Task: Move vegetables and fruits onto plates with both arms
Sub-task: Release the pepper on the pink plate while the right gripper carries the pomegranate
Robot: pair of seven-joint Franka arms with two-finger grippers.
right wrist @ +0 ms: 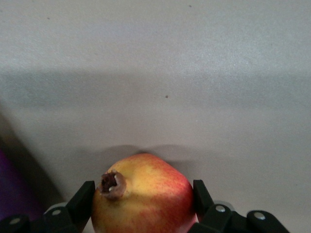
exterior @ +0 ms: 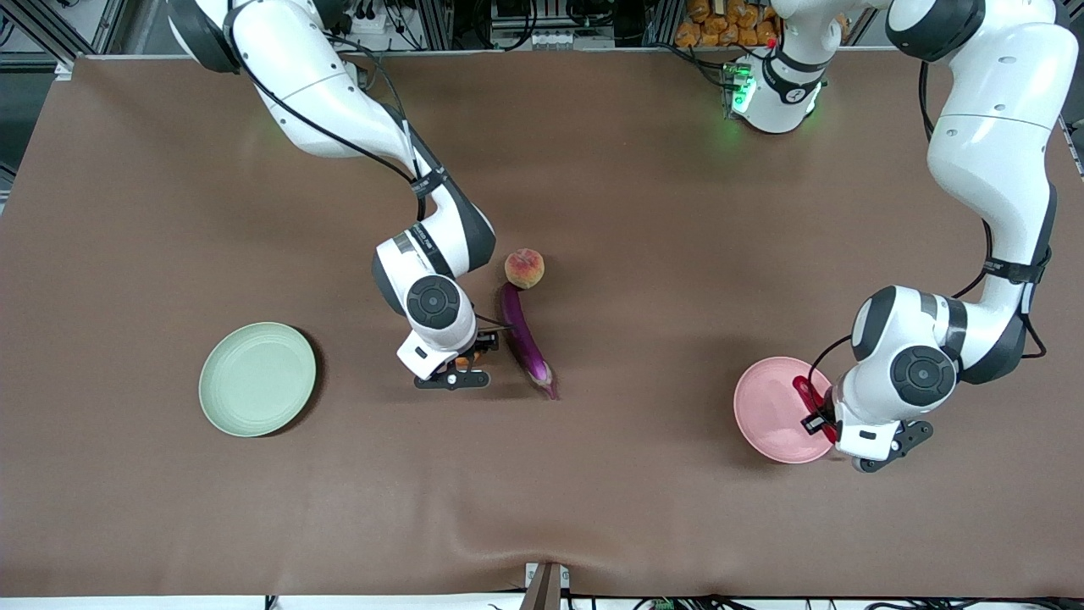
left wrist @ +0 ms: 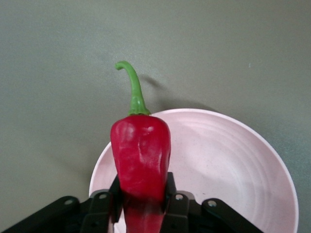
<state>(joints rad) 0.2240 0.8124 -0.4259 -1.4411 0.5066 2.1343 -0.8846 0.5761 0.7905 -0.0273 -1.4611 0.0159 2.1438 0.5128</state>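
The pink plate [exterior: 772, 408] lies nearest the camera, toward my left arm's end of the table, and my left gripper [exterior: 820, 419] hangs over its edge, clamped on the red chili pepper [left wrist: 141, 158], whose green stem juts out past the rim. To place it well I judge I should carry the pepper in toward the plate's middle and lower it close before letting go, so it does not roll off. My right gripper [exterior: 468, 360] sits low at the table's middle, its fingers [right wrist: 81, 203] bracketing the pomegranate-like fruit [right wrist: 143, 194]; they look pressed against its sides, and I would lift straight up, since a round skin slips easily. The purple eggplant [exterior: 525, 337] lies just beside that gripper, close enough to be knocked, with the peach [exterior: 524, 268] at its farther end. The green plate [exterior: 257, 379] waits toward my right arm's end, with nothing between.
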